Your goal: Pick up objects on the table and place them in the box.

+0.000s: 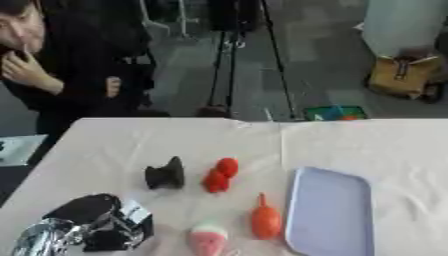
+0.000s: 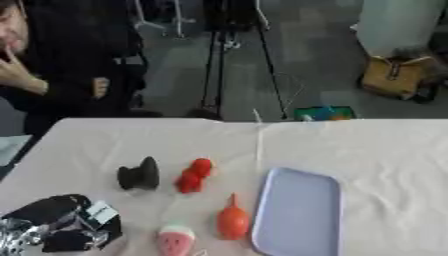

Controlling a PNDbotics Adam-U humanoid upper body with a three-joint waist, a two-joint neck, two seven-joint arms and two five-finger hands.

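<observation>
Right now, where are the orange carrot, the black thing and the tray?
Carrot (image 1: 266,222), left eye view, middle of its body.
Black thing (image 1: 165,175), left eye view, its centre.
Tray (image 1: 332,210), left eye view, bare flat bottom.

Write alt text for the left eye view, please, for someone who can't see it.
A white table holds a black object, a red toy, an orange toy, a pink-and-white toy and a pale tray. The robot's left hand shows at lower left.
</observation>
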